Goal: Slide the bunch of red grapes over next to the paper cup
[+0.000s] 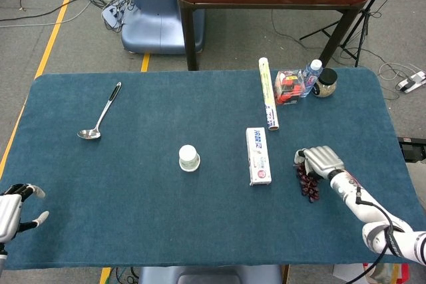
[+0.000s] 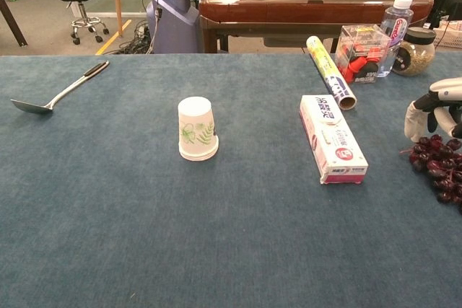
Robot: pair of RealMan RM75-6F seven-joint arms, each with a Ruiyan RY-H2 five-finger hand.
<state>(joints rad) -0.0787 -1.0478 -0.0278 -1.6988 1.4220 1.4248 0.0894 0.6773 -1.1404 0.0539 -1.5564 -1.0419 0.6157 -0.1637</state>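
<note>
Grapes [image 1: 307, 181] are under the right hand [image 1: 322, 160] (fingers curled over them, far from the paper cup [image 1: 189, 158]), and could bump the box [image 1: 258, 155] in between.

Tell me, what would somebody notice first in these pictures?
Probably the white right hand moving the grapes near the table's right edge. Next, the upside-down cup standing alone mid-table, with a long box between it and the grapes. A ladle lies far off to the left.
</note>
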